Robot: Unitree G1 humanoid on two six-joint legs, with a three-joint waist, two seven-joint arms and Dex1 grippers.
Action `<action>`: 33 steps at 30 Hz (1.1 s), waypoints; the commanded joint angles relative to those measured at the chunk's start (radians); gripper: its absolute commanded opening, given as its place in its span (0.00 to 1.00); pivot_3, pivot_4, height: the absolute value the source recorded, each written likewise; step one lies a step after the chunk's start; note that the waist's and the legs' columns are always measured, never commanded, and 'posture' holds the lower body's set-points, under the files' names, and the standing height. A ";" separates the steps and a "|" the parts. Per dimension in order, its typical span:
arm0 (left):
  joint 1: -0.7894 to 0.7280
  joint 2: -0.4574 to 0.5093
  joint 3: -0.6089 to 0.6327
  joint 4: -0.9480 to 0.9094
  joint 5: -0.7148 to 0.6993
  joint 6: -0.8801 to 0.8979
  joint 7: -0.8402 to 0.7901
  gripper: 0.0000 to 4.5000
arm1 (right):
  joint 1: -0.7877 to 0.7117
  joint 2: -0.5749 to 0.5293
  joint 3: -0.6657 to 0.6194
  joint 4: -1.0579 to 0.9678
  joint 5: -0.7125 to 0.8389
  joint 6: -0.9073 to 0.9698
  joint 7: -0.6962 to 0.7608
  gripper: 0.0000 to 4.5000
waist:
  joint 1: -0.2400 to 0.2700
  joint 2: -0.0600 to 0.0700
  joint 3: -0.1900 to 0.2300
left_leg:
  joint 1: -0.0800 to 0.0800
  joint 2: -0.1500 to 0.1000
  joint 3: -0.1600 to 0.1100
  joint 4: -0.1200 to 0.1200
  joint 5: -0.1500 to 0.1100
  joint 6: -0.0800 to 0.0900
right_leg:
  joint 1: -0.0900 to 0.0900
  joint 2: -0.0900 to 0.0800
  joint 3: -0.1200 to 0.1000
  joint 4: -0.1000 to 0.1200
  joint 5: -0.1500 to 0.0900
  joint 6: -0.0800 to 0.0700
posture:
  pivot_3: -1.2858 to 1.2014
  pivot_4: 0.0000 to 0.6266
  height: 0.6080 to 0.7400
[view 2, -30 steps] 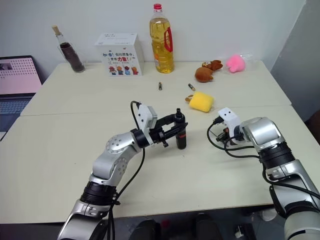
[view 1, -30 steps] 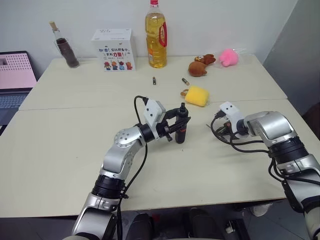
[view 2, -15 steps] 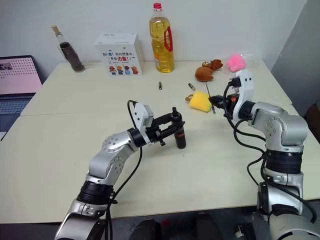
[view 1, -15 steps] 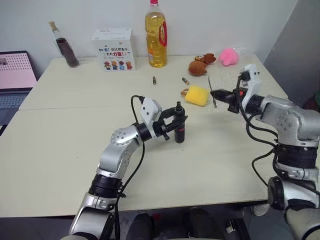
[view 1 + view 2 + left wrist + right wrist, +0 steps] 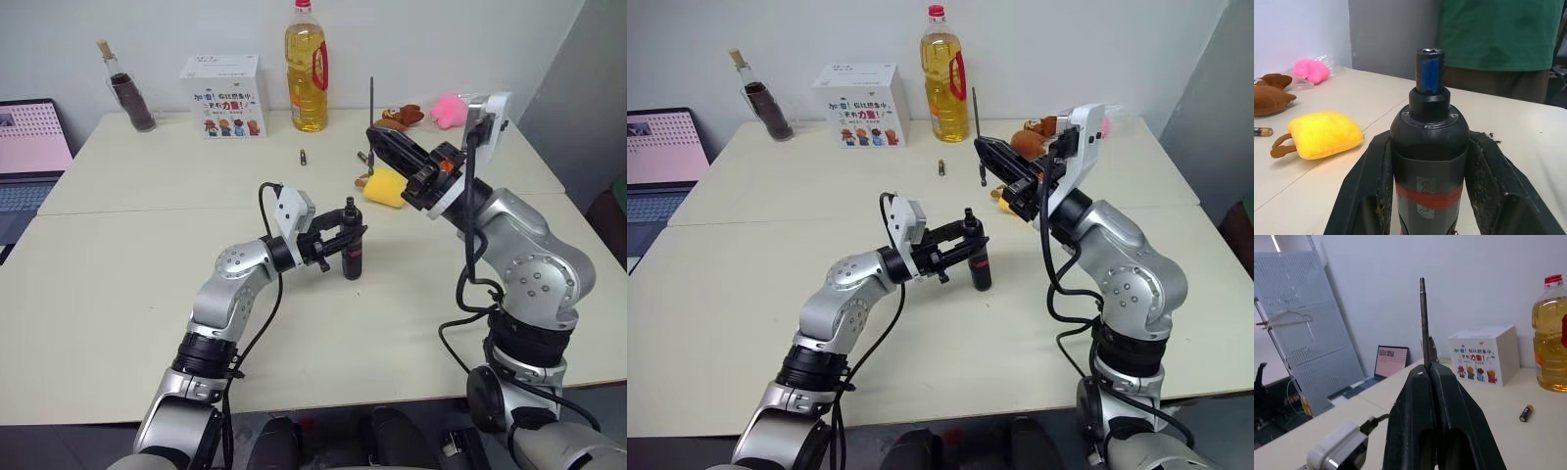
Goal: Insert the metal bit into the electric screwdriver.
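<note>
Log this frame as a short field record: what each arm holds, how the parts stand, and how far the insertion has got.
left gripper: shut on the pen-shaped black electric screwdriver with red band, upright on the beige table, blue tip up
right gripper: shut on the thin dark grey metal bit, held upright in the air
gap: bit above and beyond the screwdriver, apart
insertion: not yet begun

Looks like a lab/office: beige tables (image 5: 118,294), laptop (image 5: 29,147), pegboard panel (image 5: 1308,318), plain white walls.
</note>
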 commanded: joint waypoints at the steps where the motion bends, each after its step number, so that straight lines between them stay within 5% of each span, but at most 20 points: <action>1: -0.014 0.011 0.012 -0.017 0.000 0.003 -0.012 0.37 | 0.021 0.013 0.033 0.029 -0.004 -0.090 0.010 0.00 | 0.000 0.000 0.000 | 0.000 0.000 0.000 0.000 0.000 0.000 | 0.000 0.000 0.000 0.000 0.000 0.000 | 0.52 0.24 1.00; 33: -0.042 0.003 0.001 -0.006 0.023 0.017 -0.015 0.37 | 0.111 -0.047 0.152 0.096 -0.017 -0.242 0.032 0.00 | 0.000 0.000 0.000 | 0.000 0.000 0.000 0.000 0.000 0.000 | 0.000 0.000 0.000 0.000 0.000 0.000 | 0.52 0.24 1.00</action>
